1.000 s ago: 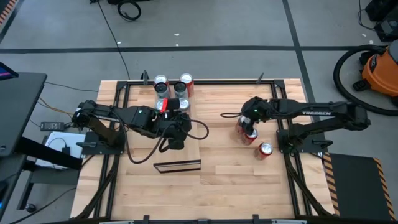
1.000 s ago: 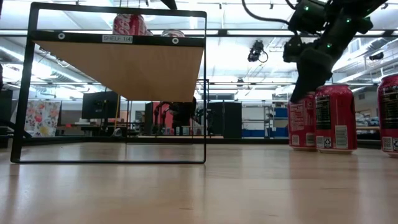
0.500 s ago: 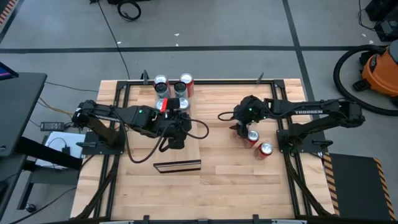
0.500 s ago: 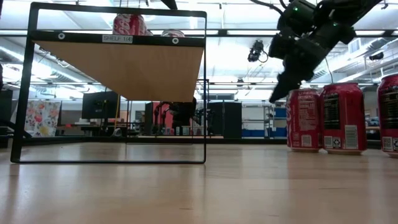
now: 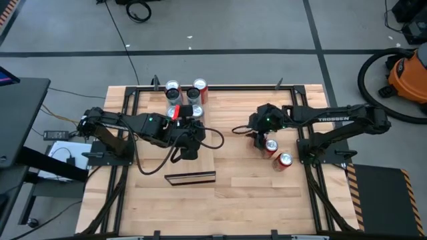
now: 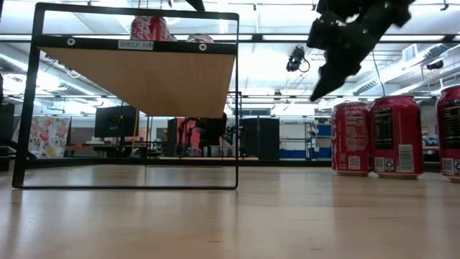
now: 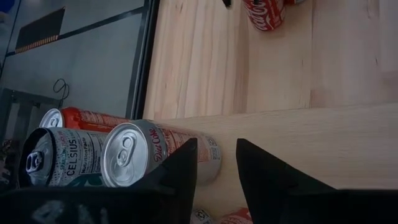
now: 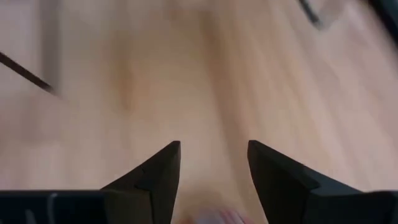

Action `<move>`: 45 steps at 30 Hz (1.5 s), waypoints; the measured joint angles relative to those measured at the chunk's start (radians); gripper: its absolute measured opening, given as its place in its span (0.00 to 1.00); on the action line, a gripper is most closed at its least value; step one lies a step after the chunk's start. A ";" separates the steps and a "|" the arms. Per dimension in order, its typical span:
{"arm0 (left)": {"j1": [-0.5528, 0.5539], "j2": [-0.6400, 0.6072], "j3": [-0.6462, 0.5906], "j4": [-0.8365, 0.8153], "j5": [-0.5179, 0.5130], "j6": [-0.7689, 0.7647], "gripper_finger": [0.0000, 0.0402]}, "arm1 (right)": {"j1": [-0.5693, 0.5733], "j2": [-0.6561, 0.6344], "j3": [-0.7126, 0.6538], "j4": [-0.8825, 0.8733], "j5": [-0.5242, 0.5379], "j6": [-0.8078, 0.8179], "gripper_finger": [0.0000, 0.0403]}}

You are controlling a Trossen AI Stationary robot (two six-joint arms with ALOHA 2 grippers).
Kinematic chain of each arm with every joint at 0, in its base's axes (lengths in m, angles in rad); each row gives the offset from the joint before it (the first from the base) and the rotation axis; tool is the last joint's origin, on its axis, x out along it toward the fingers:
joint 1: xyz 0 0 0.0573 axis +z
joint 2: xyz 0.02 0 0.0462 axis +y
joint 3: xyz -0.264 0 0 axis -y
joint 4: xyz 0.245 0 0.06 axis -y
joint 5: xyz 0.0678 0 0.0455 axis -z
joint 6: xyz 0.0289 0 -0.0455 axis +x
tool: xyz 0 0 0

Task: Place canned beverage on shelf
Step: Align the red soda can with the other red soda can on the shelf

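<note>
The right claw [image 5: 257, 138], fingers apart and empty, hovers just left of the upright red drink cans [image 5: 269, 145], far nearer them than the left claw [image 5: 190, 145], whose narrow gap holds nothing.

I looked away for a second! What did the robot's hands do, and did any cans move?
The right hand lifted up off the red cans on the table and slid a bit toward the shelf side, with nothing between its fingers. Its fingers came closer together. The left hand, the table cans and the cans on the shelf stayed put.
</note>
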 joint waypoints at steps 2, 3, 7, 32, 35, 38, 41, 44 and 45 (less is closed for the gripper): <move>0.000 0.000 0.000 0.000 0.000 -0.001 0.30 | 0.029 0.002 0.063 -0.151 0.118 0.018 0.49; 0.000 0.000 0.000 0.000 0.000 -0.002 0.30 | 0.042 0.002 0.093 -0.203 0.164 0.030 0.49; 0.000 0.000 0.000 0.000 0.000 -0.003 0.30 | 0.077 -0.013 0.186 -0.410 0.311 0.113 0.49; -0.002 0.000 0.000 0.000 0.001 -0.001 0.30 | -0.055 0.105 0.038 -0.212 0.046 -0.007 0.49; -0.002 0.000 0.000 -0.001 0.001 -0.002 0.30 | -0.053 0.157 0.038 -0.116 -0.009 -0.053 0.49; -0.002 0.000 0.000 -0.001 0.001 -0.002 0.30 | -0.041 0.200 0.038 -0.023 -0.053 -0.085 0.49; -0.002 0.000 0.000 -0.001 0.001 -0.002 0.30 | -0.024 0.224 0.038 0.049 -0.111 -0.118 0.49; -0.002 0.000 0.000 0.000 0.001 -0.002 0.30 | -0.005 0.217 0.038 0.096 -0.126 -0.140 0.49; -0.002 0.000 0.000 0.000 0.001 -0.002 0.30 | -0.001 0.206 0.040 0.093 -0.116 -0.147 0.49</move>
